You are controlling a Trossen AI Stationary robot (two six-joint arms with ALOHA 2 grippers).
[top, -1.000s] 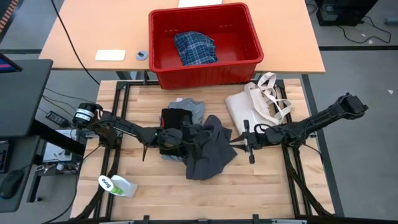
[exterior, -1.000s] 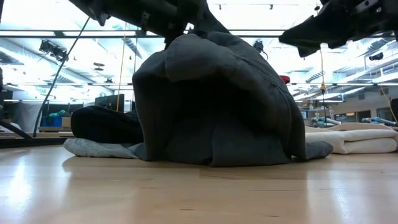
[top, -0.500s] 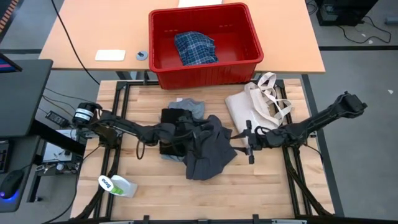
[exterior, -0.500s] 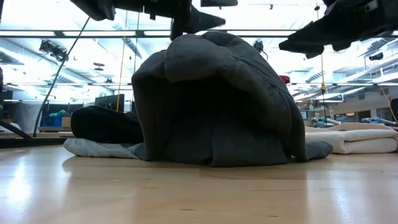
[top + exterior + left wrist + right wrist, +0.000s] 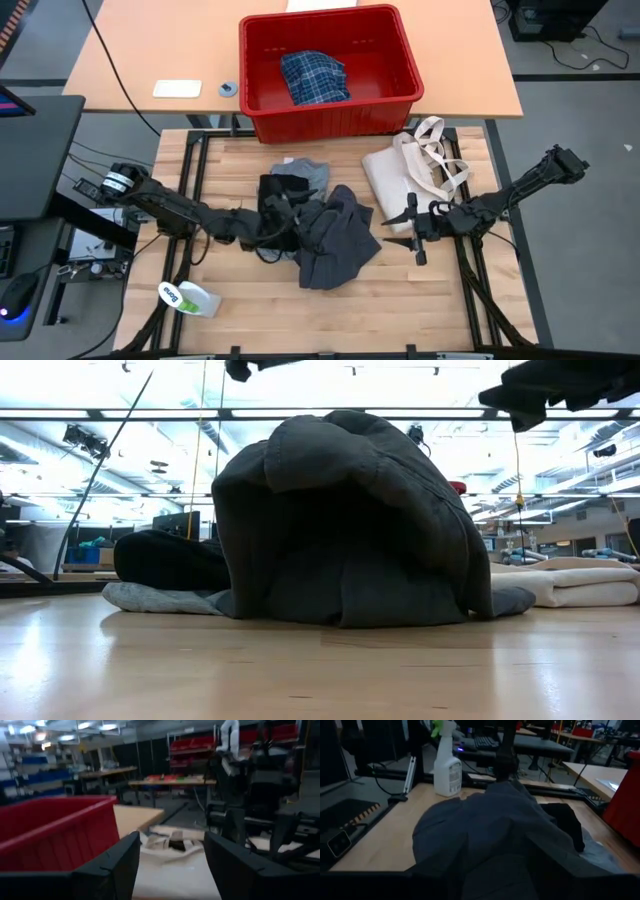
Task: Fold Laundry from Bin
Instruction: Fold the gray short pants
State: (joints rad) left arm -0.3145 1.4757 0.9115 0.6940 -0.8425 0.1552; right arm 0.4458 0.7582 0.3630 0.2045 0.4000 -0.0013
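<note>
Dark garment [image 5: 345, 520] heap hides table behind; both grippers, left [image 5: 268, 213] & right [image 5: 412, 232], spread, empty.

Table top [image 5: 420, 290]: pale wood butcher-block, smooth, with a soft sheen in the low view. Dark grey garment [image 5: 335, 238] — matt cloth, heaped in soft folds. Plaid shirt [image 5: 314, 77]: woven blue check cloth. Bin [image 5: 330, 115] — red moulded plastic, faintly glossy. Tote bag [image 5: 400, 172]: cream canvas, matt. Spray bottle [image 5: 190, 298]: white glossy plastic.
</note>
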